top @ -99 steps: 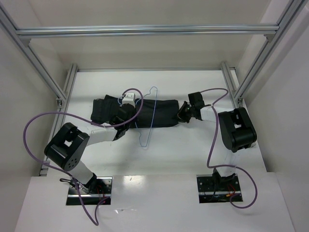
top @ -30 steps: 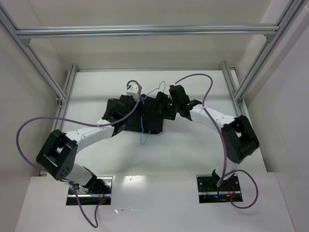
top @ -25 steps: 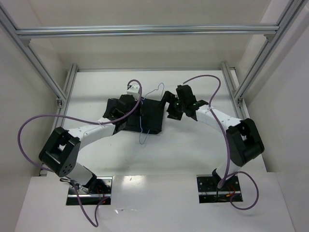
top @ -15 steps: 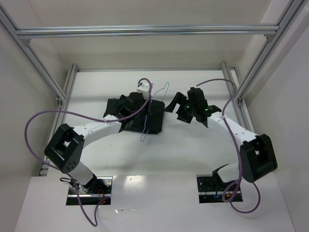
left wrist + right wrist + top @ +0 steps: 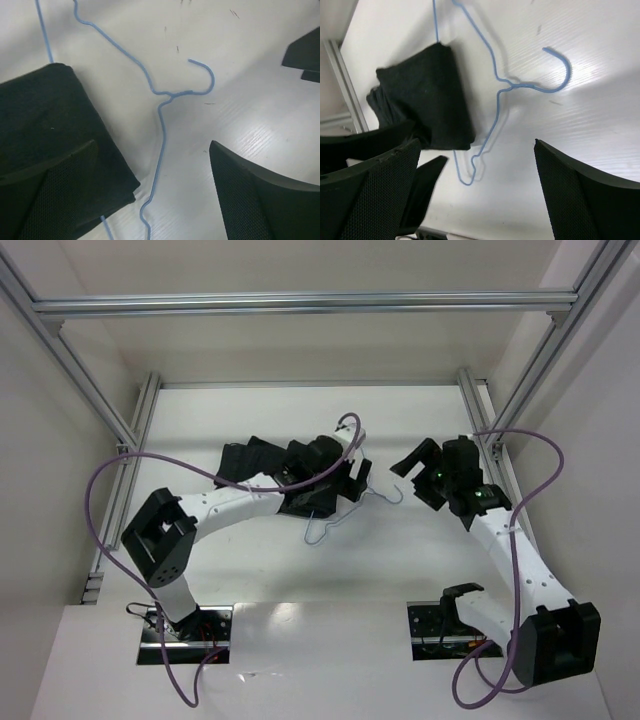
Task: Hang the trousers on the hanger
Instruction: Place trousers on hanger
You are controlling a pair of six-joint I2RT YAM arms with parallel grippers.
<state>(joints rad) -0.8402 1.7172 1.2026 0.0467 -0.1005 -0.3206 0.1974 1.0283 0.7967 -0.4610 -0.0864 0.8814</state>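
Note:
The black trousers (image 5: 243,457) lie folded in a compact bundle at mid-table, over one wire of the light-blue hanger (image 5: 383,494). That wire enters under the cloth (image 5: 50,115) and comes out below it. The hanger's hook (image 5: 202,80) lies bare on the table, pointing right. My left gripper (image 5: 352,480) hovers open at the bundle's right edge, above the hanger's neck, with nothing between its fingers (image 5: 260,200). My right gripper (image 5: 415,478) stands open to the right of the hook (image 5: 560,70), apart from hanger and trousers (image 5: 425,95).
Silver frame bars run across the back (image 5: 300,305) and down both table sides (image 5: 140,430) (image 5: 480,420). Purple cables loop off both arms (image 5: 110,480) (image 5: 540,455). The left gripper's finger (image 5: 420,192) shows in the right wrist view.
The left gripper has slid right across the trousers and opened. The hanger has swung so its hook points right. The right arm has drawn back to the right and opened.

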